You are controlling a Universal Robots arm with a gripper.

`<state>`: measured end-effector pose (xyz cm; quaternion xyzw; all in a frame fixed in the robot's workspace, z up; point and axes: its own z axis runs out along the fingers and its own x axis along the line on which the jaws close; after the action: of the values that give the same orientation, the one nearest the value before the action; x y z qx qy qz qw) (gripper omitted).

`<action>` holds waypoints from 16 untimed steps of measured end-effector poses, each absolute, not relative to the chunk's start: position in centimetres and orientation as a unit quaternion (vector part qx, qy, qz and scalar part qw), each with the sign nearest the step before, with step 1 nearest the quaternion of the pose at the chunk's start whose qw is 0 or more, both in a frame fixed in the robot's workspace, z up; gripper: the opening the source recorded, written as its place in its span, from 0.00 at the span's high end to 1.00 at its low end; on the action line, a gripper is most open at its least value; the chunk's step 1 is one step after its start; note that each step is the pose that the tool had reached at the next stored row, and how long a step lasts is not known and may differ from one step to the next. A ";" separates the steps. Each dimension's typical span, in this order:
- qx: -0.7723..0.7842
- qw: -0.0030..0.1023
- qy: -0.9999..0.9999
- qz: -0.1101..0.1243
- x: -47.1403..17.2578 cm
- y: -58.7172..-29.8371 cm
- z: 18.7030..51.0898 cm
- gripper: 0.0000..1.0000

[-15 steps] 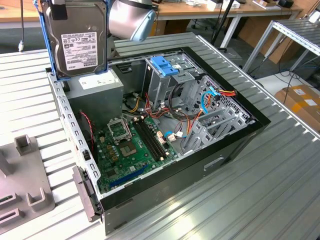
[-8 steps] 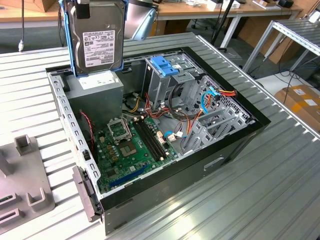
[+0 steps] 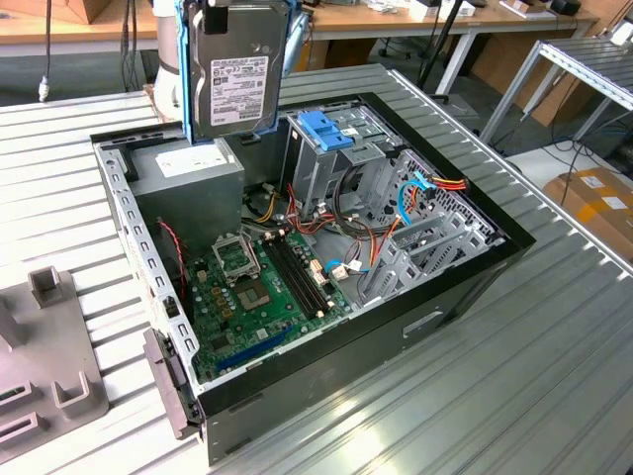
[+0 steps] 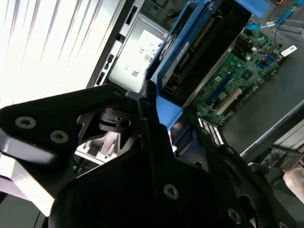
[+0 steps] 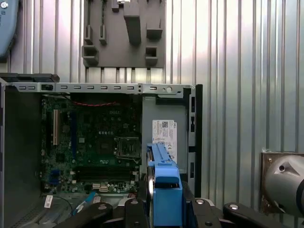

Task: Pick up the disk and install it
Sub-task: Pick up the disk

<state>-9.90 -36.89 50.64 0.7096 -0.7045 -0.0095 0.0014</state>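
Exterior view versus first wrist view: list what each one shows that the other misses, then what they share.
Exterior view: the label face of the grey rectangular disk with blue plastic rails, held upright, and the blue plastic bracket on its silver metal cage. First wrist view: the black hand shut on that disk's blue end tab, seen edge-on. Both: the open black computer case, green motherboard, grey power supply box, grey slotted fixture plate and ribbed metal table.

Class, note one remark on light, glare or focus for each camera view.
Exterior view: even light, computer case sharp. Second wrist view: ribbed table washed out white by glare, disk in shadow. First wrist view: bright streaks on the table, case interior dim.
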 end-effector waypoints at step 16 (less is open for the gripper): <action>0.710 0.001 -0.705 -0.009 -2.3 -36.9 50.6 0.64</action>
<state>-2.28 -36.88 50.64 0.7096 -0.7045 -0.0095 0.0014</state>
